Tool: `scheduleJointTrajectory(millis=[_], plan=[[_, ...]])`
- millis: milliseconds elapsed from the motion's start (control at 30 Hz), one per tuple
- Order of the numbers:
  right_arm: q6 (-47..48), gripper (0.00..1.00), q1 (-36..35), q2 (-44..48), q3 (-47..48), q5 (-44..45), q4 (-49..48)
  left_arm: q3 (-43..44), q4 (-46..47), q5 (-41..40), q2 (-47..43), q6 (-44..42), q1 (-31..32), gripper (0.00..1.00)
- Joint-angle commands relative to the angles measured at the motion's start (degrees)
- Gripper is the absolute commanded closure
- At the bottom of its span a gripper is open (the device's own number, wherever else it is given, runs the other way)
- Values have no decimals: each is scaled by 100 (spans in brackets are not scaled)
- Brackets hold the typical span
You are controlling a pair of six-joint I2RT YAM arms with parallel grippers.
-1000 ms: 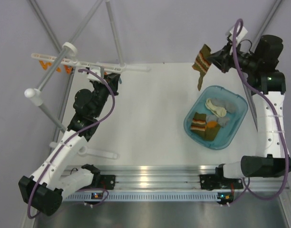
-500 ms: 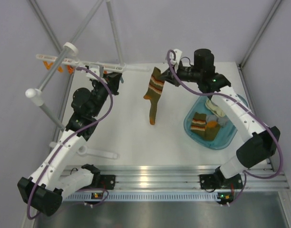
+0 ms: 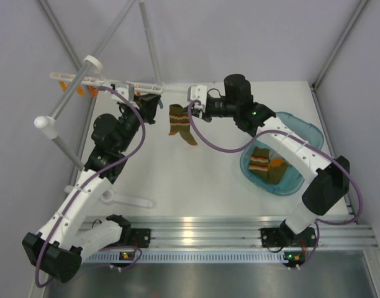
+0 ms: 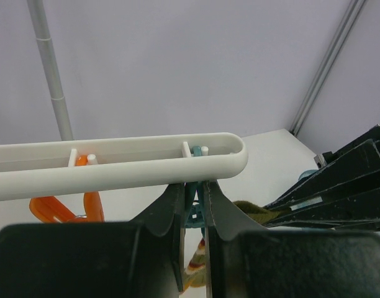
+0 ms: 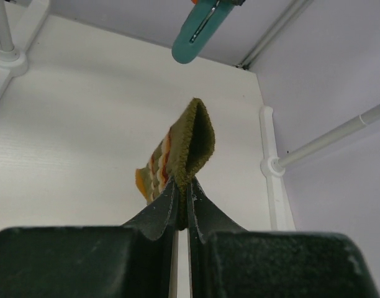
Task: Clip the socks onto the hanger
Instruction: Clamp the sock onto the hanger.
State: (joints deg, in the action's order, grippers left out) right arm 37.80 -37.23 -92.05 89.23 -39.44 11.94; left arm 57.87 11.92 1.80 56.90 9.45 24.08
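Olive sock (image 3: 179, 124) hangs lengthwise down from pinching right fingers (image 5: 158, 214); left fingers (image 4: 168, 214) squeeze clip (image 4: 190, 197).

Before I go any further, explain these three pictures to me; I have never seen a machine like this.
These are two robot arms bolted at the near edge of a white table. The wide picture looks down from above; the other two come from a camera on each wrist, so the dark shapes at the bottom are that arm's own jaws. The left arm reaches to the end of a white hanger, its jaws closed on a teal clip hanging under it. The right arm holds a striped olive sock pinched in its jaws, close to that clip. More socks lie in a blue tub on the right.
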Motion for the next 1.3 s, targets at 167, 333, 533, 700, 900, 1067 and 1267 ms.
scheduleJointTrajectory(millis=[167, 333, 533, 700, 900, 1067, 1267], plan=[[254, 100, -433, -199, 121, 103, -570, 137, 135, 303, -48, 92, 9, 100], [131, 100, -469, -313, 323, 138, -562, 128, 135, 435, -39, 92, 9, 100], [166, 100, -487, -393, 385, 182, -570, 84, 179, 549, -48, 92, 9, 100], [192, 100, -531, -419, 446, 244, -641, 76, 170, 602, -39, 48, 9, 100], [201, 100, -557, -419, 551, 253, -676, 67, 135, 655, -13, 21, 9, 100], [184, 100, -575, -437, 648, 261, -702, 49, 117, 681, -4, -22, 9, 100], [166, 100, -583, -428, 727, 297, -764, 23, 73, 646, 5, -93, 9, 100]])
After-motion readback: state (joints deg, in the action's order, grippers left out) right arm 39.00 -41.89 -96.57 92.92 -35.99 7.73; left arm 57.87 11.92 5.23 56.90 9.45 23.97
